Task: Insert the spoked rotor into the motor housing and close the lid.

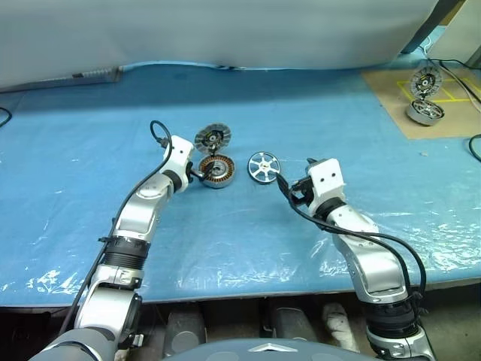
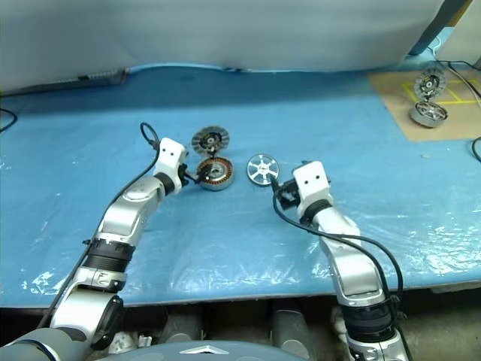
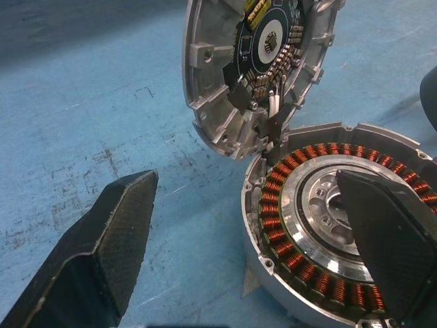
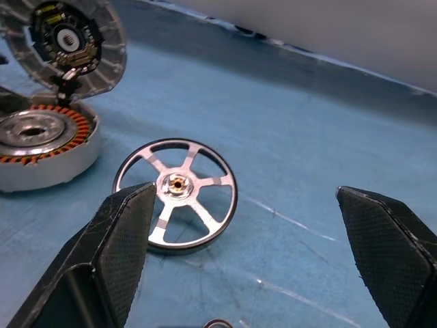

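Note:
The motor housing (image 1: 217, 171) sits on the blue mat, a grey cup with copper windings (image 3: 321, 273) showing inside. Its lid (image 1: 213, 138) stands upright on the hinge at the far rim, its inner face with a dark circuit ring (image 3: 263, 48) turned toward me. My left gripper (image 1: 197, 174) is open at the housing's left side, with one finger (image 3: 102, 246) over the mat and the other (image 3: 389, 239) over the windings. The spoked rotor (image 4: 176, 195) stands on its rim on the mat just right of the housing. My right gripper (image 4: 244, 193) is open and empty, just short of the rotor.
A second motor (image 1: 425, 111) with its raised lid (image 1: 426, 80) sits on a brown board at the far right. Black cables trail at the right edge (image 1: 475, 147). A pale sheet (image 1: 225, 30) backs the table. The mat's front edge (image 1: 240, 289) is close.

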